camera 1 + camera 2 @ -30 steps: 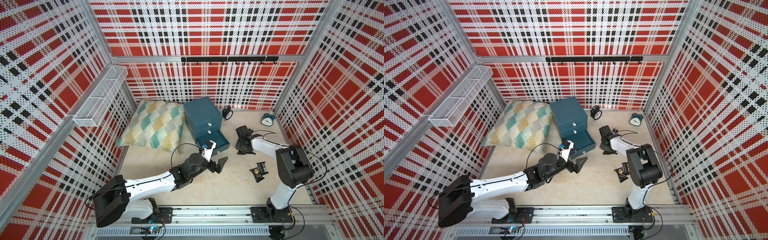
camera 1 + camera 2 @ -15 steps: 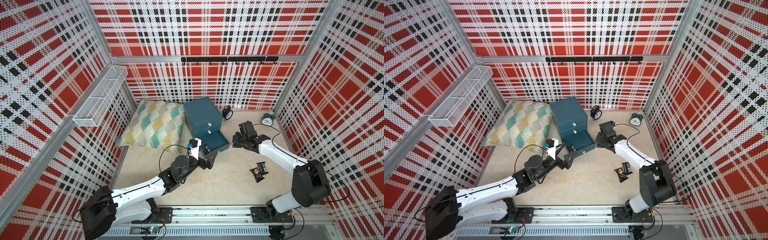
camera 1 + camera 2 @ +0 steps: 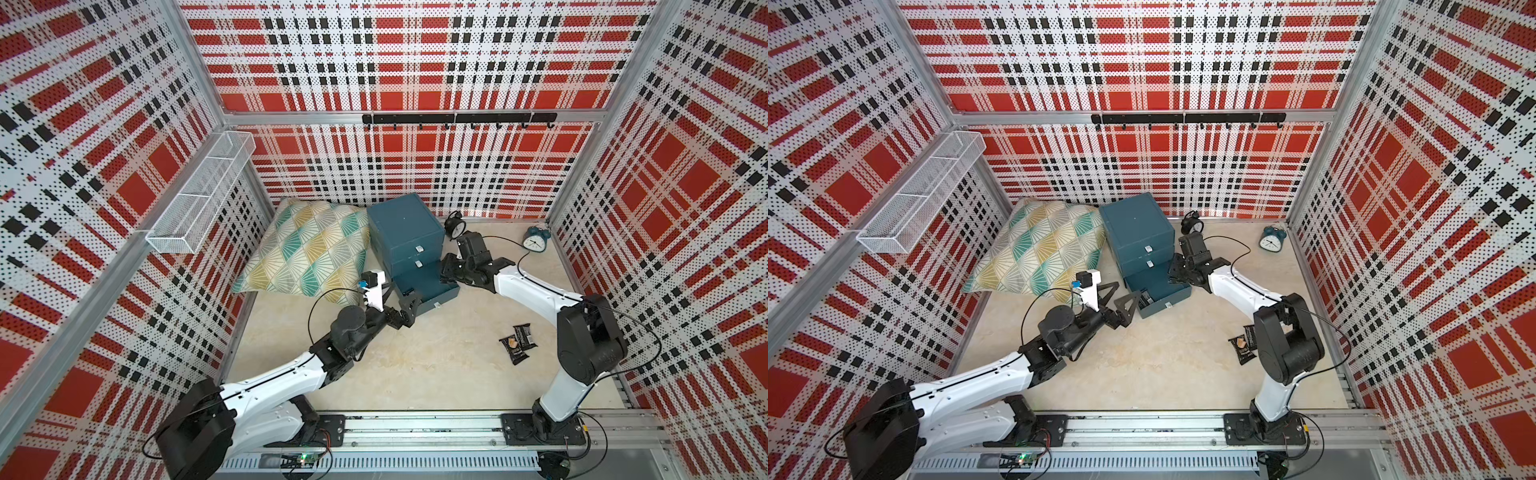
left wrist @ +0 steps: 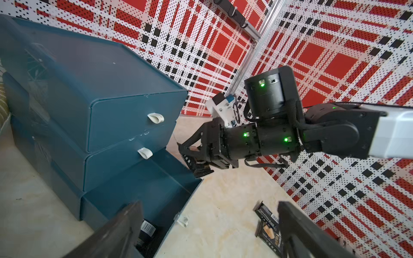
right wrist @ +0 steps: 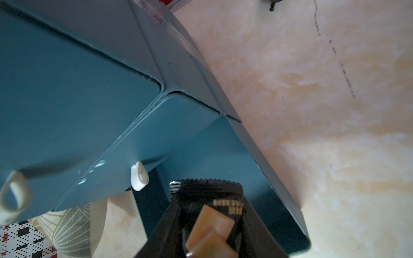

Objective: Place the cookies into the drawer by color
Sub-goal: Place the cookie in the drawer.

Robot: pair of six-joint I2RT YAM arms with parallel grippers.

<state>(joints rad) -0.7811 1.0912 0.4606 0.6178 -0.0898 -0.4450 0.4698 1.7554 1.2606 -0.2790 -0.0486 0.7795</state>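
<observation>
Hovering right gripper (image 4: 190, 156), cookie (image 4: 200, 170) pinched, over drawer (image 4: 147, 185)

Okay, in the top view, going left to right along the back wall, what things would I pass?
First the patterned pillow → teal drawer cabinet → black alarm clock → blue-green alarm clock.

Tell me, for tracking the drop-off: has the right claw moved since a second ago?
Yes. The right claw has shifted toward the blue cabinet, reaching its open bottom drawer.

light bright, even | shadows soft | top views bowed at edges | right wrist: drawer (image 5: 78, 73) front blurred
</observation>
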